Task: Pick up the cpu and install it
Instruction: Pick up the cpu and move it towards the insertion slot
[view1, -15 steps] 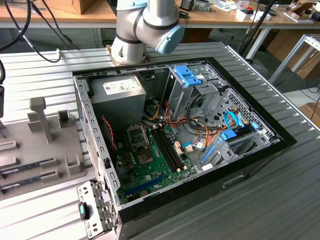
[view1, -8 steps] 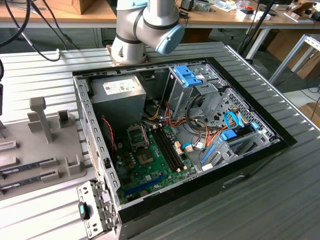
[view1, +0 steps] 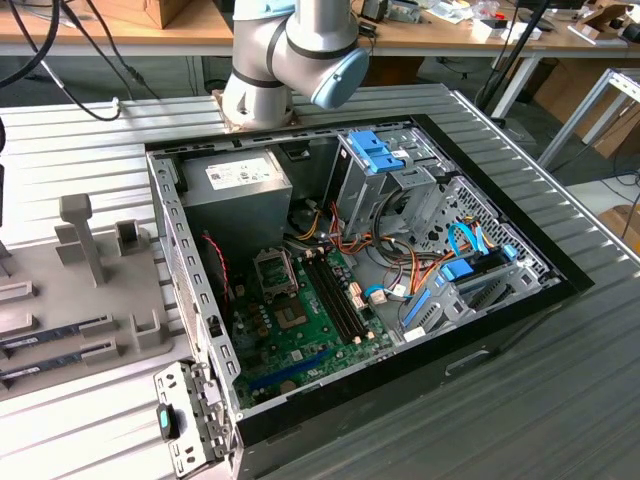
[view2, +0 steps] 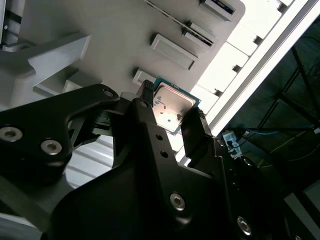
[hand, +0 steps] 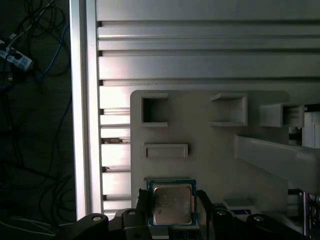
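In both wrist views the cpu (view2: 172, 106) (hand: 171, 204), a small square chip with a silvery top and thin green rim, sits between the two black fingers of my gripper (view2: 169, 107) (hand: 172, 207). One finger presses on each of two opposite edges, so the gripper is shut on it. The chip is just over the grey fixture plate (hand: 210, 145), near the plate's edge. In the exterior view the open computer case (view1: 360, 250) lies on the table, with the motherboard's metal socket frame (view1: 274, 270) beside the memory slots.
The grey fixture plate (view1: 70, 290) lies at the exterior view's left, carrying upright posts and dark memory sticks (view1: 55, 335). The arm's base (view1: 285, 55) stands behind the case. A grey power-supply box (view1: 235, 195), drive cages (view1: 400, 180) and cables fill the case. Ribbed aluminium table (hand: 200, 55) surrounds the plate.
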